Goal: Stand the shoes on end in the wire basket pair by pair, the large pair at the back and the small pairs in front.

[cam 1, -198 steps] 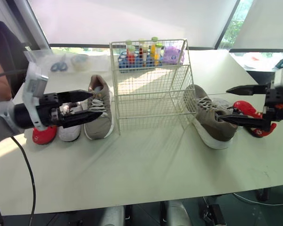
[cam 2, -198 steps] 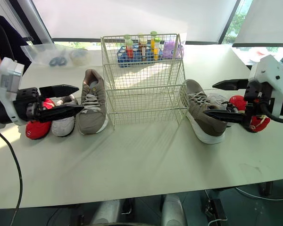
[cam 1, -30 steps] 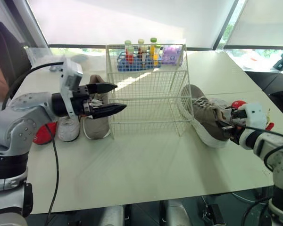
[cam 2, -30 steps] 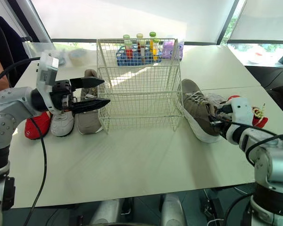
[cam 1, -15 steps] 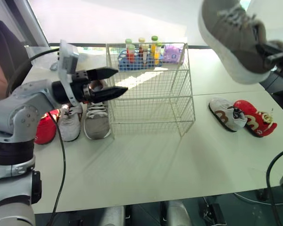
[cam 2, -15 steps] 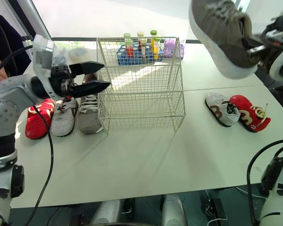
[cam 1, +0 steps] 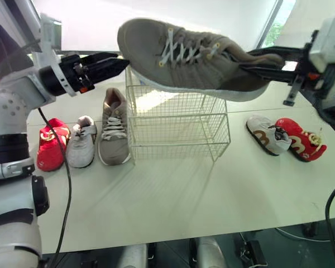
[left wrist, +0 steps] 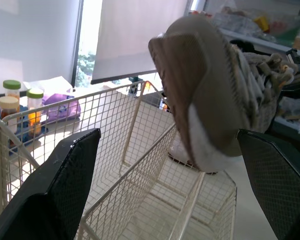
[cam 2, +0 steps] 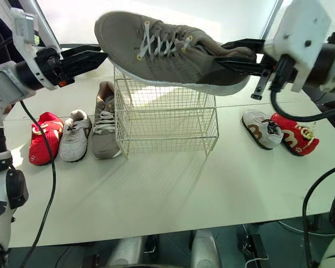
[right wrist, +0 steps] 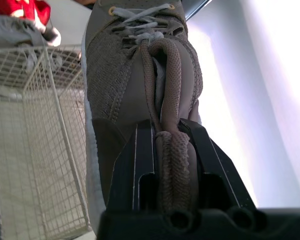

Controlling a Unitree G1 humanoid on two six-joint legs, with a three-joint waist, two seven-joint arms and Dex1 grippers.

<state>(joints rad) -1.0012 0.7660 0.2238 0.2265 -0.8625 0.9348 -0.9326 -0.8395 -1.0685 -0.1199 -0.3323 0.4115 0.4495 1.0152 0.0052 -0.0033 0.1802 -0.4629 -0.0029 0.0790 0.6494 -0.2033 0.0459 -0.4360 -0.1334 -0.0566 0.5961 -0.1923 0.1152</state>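
My right gripper (cam 1: 255,61) is shut on the heel collar of a large grey-brown shoe (cam 1: 195,58). It holds the shoe level above the wire basket (cam 1: 178,131), with the toe towards my left. The right wrist view shows the fingers (right wrist: 140,150) clamping the padded collar (right wrist: 170,145). My left gripper (cam 1: 121,61) is open just off the shoe's toe, above the basket's left rim. The matching large shoe (cam 1: 113,128) lies left of the basket, beside a small white shoe (cam 1: 81,144) and a small red shoe (cam 1: 49,144). Another white shoe (cam 1: 265,134) and red shoe (cam 1: 301,140) lie to the right.
Capped bottles (left wrist: 12,97) and a purple item (left wrist: 60,107) stand behind the basket. The basket (left wrist: 140,200) has nothing inside it. The table's front half (cam 1: 184,195) is bare white surface.
The right gripper has swung the large shoe from high on the right to level over the basket. The left gripper has risen to the toe. The view itself has not shifted.
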